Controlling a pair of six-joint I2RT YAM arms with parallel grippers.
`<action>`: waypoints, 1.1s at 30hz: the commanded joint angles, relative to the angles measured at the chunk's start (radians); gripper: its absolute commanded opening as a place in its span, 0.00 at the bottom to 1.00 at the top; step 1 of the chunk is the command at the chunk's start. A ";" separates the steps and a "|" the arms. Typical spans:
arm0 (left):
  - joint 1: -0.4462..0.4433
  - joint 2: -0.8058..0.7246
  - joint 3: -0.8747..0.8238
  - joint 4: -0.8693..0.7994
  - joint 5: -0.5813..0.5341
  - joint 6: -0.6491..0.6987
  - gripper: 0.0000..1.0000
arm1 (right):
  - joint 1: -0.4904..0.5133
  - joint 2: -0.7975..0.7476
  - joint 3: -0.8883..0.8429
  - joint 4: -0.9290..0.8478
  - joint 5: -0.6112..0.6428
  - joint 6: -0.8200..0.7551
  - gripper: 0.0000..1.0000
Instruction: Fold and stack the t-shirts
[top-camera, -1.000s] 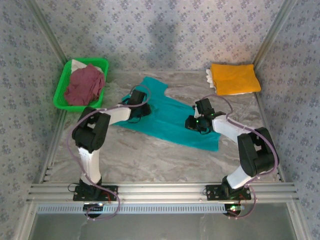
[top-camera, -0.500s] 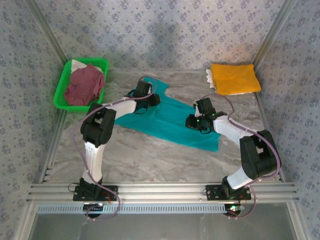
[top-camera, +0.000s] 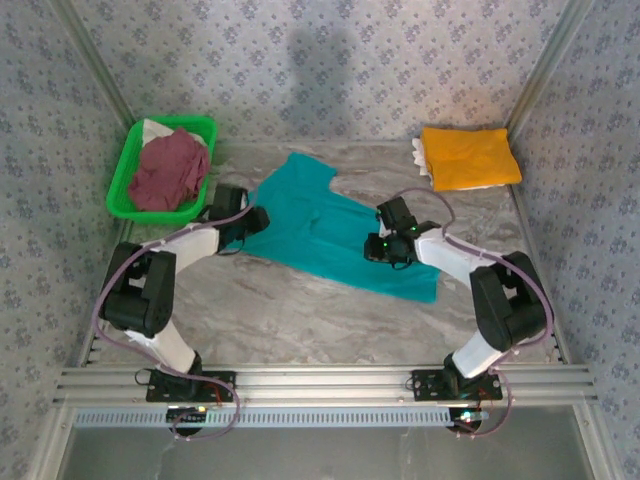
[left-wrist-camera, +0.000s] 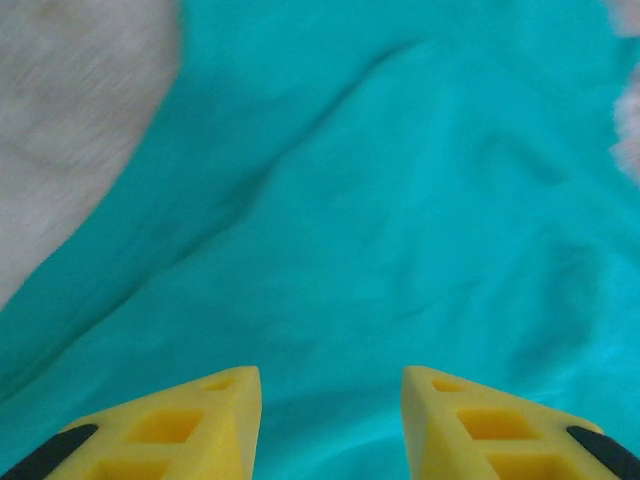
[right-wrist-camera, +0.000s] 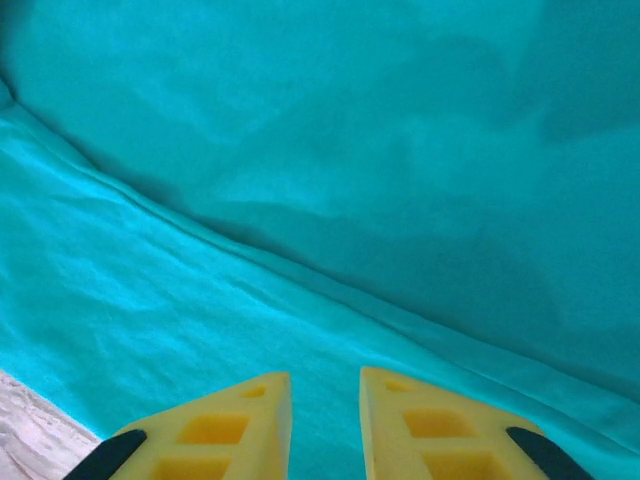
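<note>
Mid-fold: the teal t-shirt (top-camera: 330, 235) lies spread at the table's centre. The left gripper (left-wrist-camera: 330, 370) hovers at its left edge, jaws apart and empty. The right gripper (right-wrist-camera: 324, 373) hangs over its right side, narrowly parted and gripping nothing. The next fold likely needs both to pinch an edge.

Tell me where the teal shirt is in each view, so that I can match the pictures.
Top external: the teal shirt lies in the middle of the table.
Left wrist: shirt ahead of the left fingers; table at upper left.
Right wrist: shirt ahead of the right fingers, one diagonal fold; table at lower left.
Shared landmark: the shirt's edge against the marble table.
</note>
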 joint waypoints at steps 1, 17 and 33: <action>0.028 -0.017 -0.053 -0.030 0.011 -0.007 0.41 | 0.036 0.057 0.028 -0.044 0.016 -0.004 0.26; -0.001 -0.613 -0.468 -0.377 -0.074 -0.278 0.38 | 0.073 0.055 -0.158 -0.051 0.004 0.090 0.26; 0.017 -0.250 -0.043 -0.221 0.014 0.053 0.33 | -0.043 -0.073 -0.071 -0.061 0.038 0.176 0.34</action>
